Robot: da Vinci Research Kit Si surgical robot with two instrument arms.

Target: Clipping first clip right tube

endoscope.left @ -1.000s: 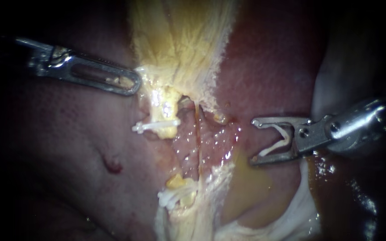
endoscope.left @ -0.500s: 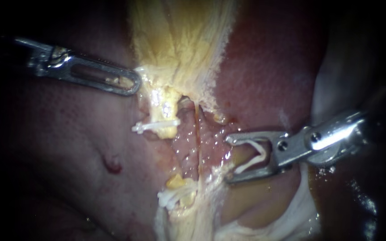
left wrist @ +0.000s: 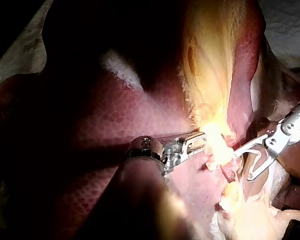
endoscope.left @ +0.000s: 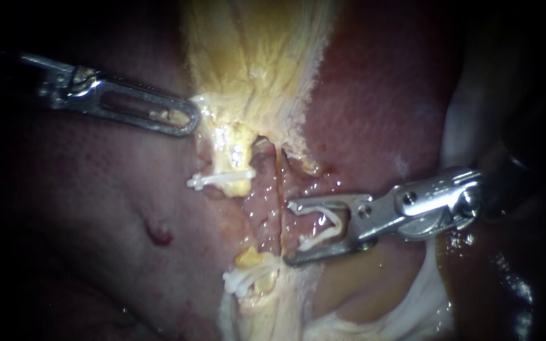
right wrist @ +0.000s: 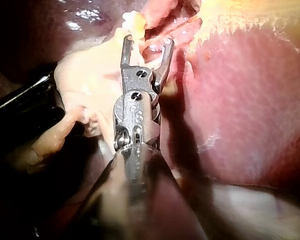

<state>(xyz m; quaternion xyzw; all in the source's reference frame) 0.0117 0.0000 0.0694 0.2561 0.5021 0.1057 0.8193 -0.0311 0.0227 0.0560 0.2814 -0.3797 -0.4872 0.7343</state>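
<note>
My right instrument (endoscope.left: pixel 287 232) comes in from the right, its jaws standing wide apart with a white clip (endoscope.left: pixel 325 225) held between them. The jaw tips reach the thin right tube (endoscope.left: pixel 280 183), which runs top to bottom beside the two clipped stumps of the cut left tube (endoscope.left: pixel 260 196). In the right wrist view the same jaws (right wrist: pixel 147 42) point into pale tissue. At upper left, my left instrument (endoscope.left: pixel 188 120) has its jaws together on the yellow edge of the gallbladder (endoscope.left: pixel 254 57). The left wrist view shows those jaws (left wrist: pixel 197 141) at the glaring yellow tissue.
A white clip (endoscope.left: pixel 219 179) sits across the upper stump of the left tube, and more white clips (endoscope.left: pixel 244 278) lie lower down. Dark red liver (endoscope.left: pixel 380 95) surrounds the dissected strip. Yellow fluid (endoscope.left: pixel 349 265) pools under the right instrument's jaws.
My right instrument has moved left with its clip, from over the liver until its jaw tips reach the right tube. The left instrument has stayed still.
</note>
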